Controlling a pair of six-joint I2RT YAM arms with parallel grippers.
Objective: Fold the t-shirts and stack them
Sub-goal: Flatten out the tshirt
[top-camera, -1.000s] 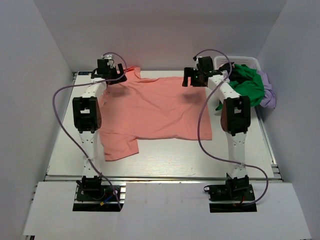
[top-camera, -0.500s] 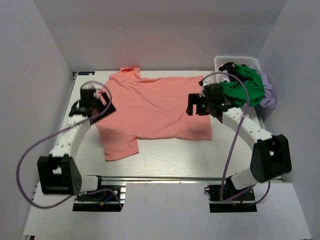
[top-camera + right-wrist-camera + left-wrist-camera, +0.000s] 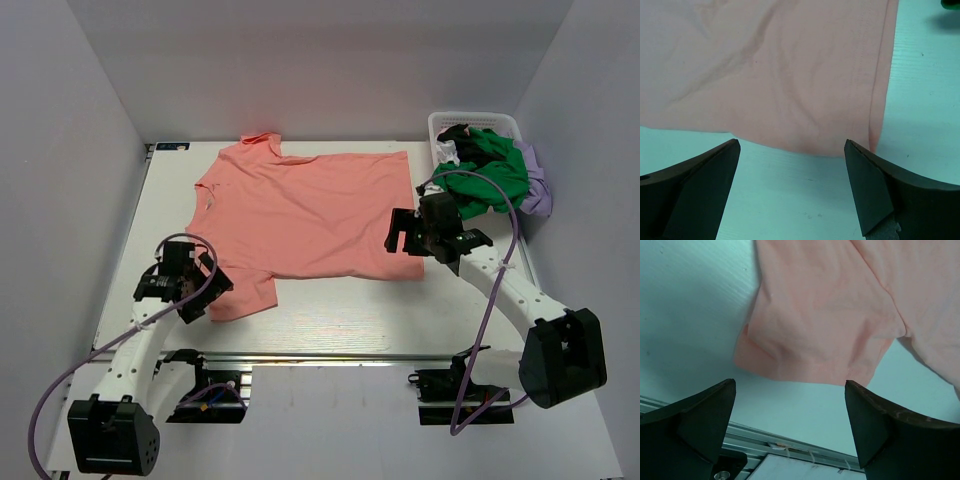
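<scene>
Top external view is showing the salmon-pink soft cloth t-shirt (image 3: 310,210) lying flat on the white table (image 3: 340,322); left gripper (image 3: 790,384) and right gripper (image 3: 791,142) are hovering, jaws spread, by its near sleeve and hem corner. Being limp and light, it is probably wanting edge pinches

The left arm (image 3: 145,340) is folded low with its elbow drawn back, and the left gripper (image 3: 195,290) hangs at the near-left sleeve of the salmon-pink t-shirt (image 3: 310,210) — jaws spread wide, holding nothing. The right arm (image 3: 505,285) bends at its elbow and sets the right gripper (image 3: 415,240) over that shirt's near-right corner, jaws likewise wide apart and empty.
</scene>
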